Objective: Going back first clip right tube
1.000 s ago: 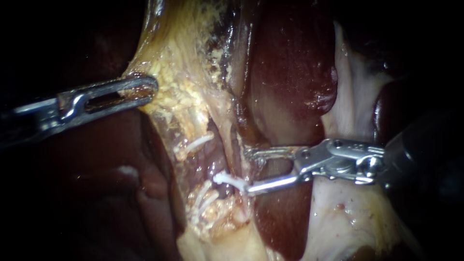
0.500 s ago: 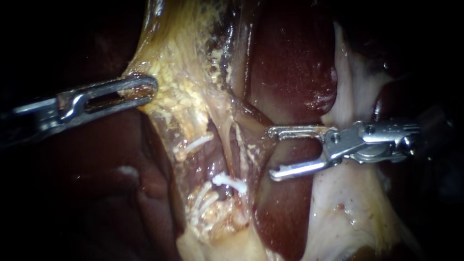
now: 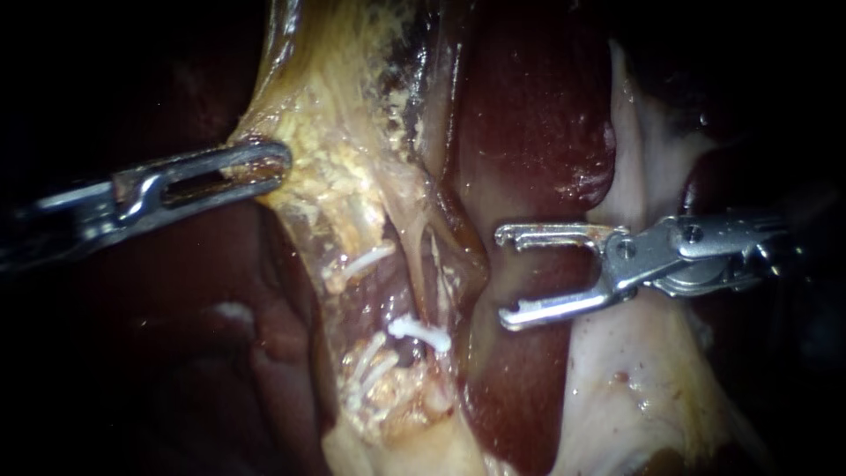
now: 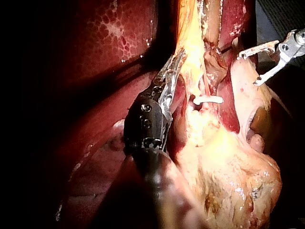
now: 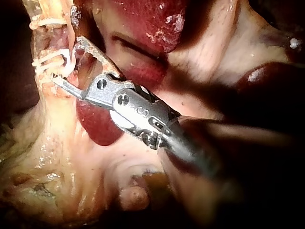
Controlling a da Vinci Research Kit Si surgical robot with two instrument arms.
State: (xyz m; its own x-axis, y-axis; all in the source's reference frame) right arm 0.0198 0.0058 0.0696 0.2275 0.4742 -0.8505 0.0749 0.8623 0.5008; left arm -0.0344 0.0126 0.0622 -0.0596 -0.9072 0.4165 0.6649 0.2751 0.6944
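So, left instrument [image 3: 280, 162]: comes in from the left, jaws clamped flat on the edge of the yellow tissue [image 3: 344, 106], up and to the left of the tubes.
left instrument, own wrist view: left instrument [image 4: 170, 76] lies along that yellow tissue [image 4: 190, 57], jaws closed on its edge.
right instrument [image 3: 504, 275]: comes in from the right, jaws spread wide, nothing held, both tips over the dark red liver [image 3: 529, 115].
clip [image 3: 421, 332]: white, lies across the right tube [image 3: 436, 269], low on it, just above a lumpy patch of yellow tissue.
right instrument vs clip: near but apart, a clear gap in the endoscope view; the lower jaw's tip is the closer one.
clip, left wrist view: clip [image 4: 207, 100] shows as a short white bar beside the left instrument's jaws, right instrument [image 4: 249, 69] well off it, jaws agape.
clip, right wrist view: clip [image 5: 50, 59] just ahead of the right instrument [image 5: 66, 59]; touching or not, cannot tell here.
extra: other clips [image 3: 363, 261], white, one higher to the left, some bunched lower down.
pale tissue [image 3: 634, 388]: below the right instrument's shaft, beside the liver.
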